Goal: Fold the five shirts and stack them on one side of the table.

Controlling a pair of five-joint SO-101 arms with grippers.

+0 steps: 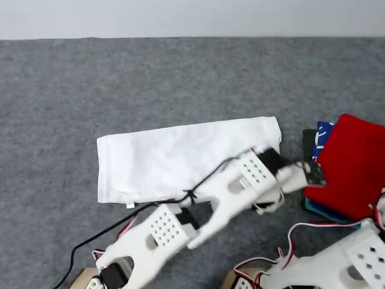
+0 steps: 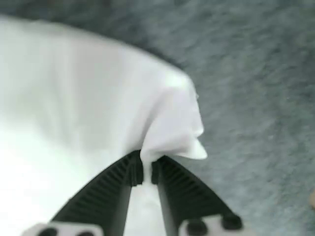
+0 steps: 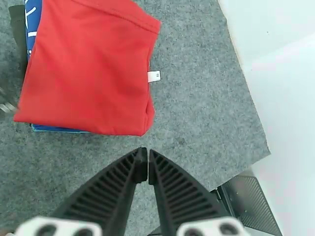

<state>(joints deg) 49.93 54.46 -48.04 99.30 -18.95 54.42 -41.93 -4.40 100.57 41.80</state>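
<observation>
A white shirt [image 1: 174,159], folded into a long band, lies across the middle of the grey table. My left gripper [image 1: 310,174] is at its right end, beside the stack. In the left wrist view the left gripper [image 2: 145,169] is shut on a pinched-up corner of the white shirt [image 2: 98,98], which rises off the cloth. At the table's right side sits a stack of folded shirts with a red shirt [image 1: 355,165] [image 3: 88,64] on top and a blue one [image 1: 323,135] [image 3: 32,19] peeking out beneath. My right gripper [image 3: 147,162] hangs shut and empty over bare mat near the stack.
The right arm's white body [image 1: 355,253] sits at the front right, below the stack. The table's right edge [image 3: 246,98] runs close behind the stack, with a pale floor beyond. Open grey mat [image 1: 180,78] stretches behind and left of the white shirt.
</observation>
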